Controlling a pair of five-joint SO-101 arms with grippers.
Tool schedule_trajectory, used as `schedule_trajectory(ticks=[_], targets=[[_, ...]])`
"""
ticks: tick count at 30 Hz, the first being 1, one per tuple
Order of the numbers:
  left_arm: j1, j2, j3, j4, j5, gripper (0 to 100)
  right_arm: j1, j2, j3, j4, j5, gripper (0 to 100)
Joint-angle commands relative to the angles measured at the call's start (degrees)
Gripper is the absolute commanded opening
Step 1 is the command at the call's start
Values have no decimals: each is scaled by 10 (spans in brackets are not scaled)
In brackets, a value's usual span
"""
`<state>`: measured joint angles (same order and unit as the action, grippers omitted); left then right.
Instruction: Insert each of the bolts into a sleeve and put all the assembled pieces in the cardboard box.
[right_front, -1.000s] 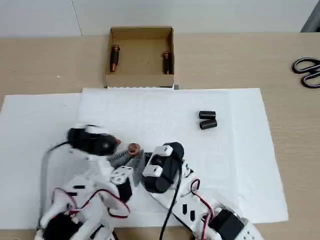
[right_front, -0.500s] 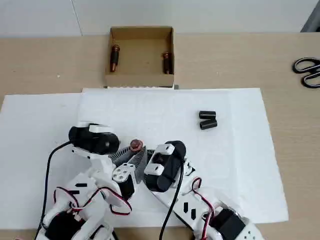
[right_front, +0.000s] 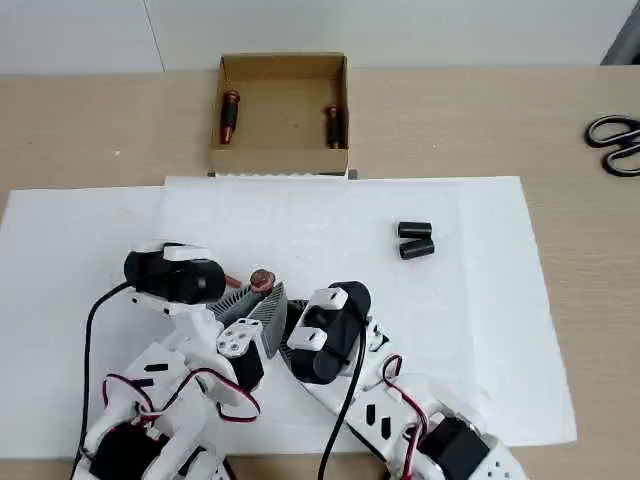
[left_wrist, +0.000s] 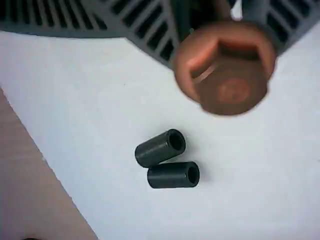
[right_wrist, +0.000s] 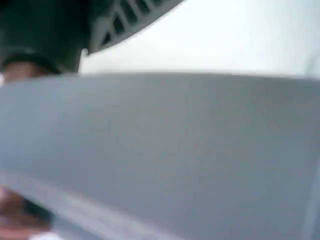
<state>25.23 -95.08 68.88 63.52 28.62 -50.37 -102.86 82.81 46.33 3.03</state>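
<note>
Copper bolt, pinched in the left gripper, has drifted slightly farther and leftward over the last second, so I judge it still needs a sleeve. The left wrist view shows its hexagonal head over two black sleeves. The high view places them well right, not far from the cardboard box. The right gripper sits alongside, and I cannot tell its state.

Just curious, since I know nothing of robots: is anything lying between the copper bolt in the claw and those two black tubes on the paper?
Nothing visible does. Between the bolt in the left claw and the two sleeves lies just bare white paper.
</note>
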Motion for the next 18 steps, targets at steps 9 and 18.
schedule_trajectory(ticks=[9, 18], targets=[[24, 3, 1, 12, -7, 7, 43, -9, -56, -17, 10, 3], [25, 3, 22, 24, -33, 7, 53, -9, -67, -57, 11, 3]])
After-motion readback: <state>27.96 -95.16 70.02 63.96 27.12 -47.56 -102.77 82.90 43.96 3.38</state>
